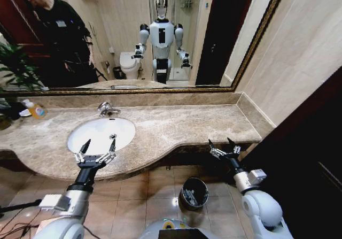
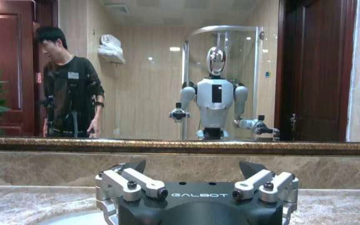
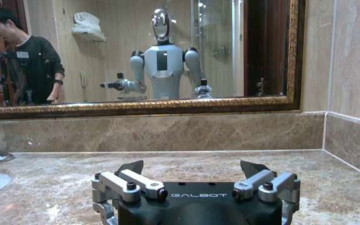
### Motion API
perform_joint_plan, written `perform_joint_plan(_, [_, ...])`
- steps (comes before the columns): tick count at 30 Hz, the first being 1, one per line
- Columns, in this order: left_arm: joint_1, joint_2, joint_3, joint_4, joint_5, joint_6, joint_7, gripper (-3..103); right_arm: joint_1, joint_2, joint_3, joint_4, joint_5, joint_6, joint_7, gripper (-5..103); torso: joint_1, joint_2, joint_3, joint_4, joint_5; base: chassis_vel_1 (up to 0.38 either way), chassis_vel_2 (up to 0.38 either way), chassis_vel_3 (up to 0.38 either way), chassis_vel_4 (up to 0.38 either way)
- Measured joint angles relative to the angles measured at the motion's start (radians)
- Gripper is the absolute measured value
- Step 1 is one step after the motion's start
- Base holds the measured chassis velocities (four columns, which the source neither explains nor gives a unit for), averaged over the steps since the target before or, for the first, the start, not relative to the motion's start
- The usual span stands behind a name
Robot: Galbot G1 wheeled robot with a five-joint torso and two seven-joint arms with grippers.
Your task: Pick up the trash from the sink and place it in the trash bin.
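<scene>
Left gripper (image 1: 98,145) gapes over the sink (image 1: 85,133).

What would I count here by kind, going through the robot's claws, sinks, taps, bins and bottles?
Grippers: 2, the left gripper over the sink's front edge and the right gripper at the counter's front edge, both open
Sink: 1
Faucet: 1
Trash bin: 1, on the floor
Orange-liquid bottle: 1
Total: 6
</scene>
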State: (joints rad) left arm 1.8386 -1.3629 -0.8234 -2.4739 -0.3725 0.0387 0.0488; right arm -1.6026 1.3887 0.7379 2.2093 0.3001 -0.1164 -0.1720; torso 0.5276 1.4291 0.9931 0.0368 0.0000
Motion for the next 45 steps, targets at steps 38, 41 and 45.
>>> perform_joint_plan(38, [0.0, 0.0, 0.0, 0.0, 0.0, 0.0, 0.0, 100, 0.0, 0.0, 0.0, 0.0, 0.0, 0.0, 0.0, 100, 0.0, 0.0, 0.0, 0.0, 0.0, 0.0, 0.0, 0.0, 0.0])
perform_joint_plan(41, [0.0, 0.0, 0.0, 0.0, 0.0, 0.0, 0.0, 100, 0.0, 0.0, 0.0, 0.0, 0.0, 0.0, 0.0, 100, 0.0, 0.0, 0.0, 0.0, 0.0, 0.0, 0.0, 0.0, 0.0])
perform_joint_plan(45, [0.0, 0.0, 0.0, 0.0, 0.0, 0.0, 0.0, 100, 0.0, 0.0, 0.0, 0.0, 0.0, 0.0, 0.0, 100, 0.0, 0.0, 0.0, 0.0, 0.0, 0.0, 0.0, 0.0, 0.0])
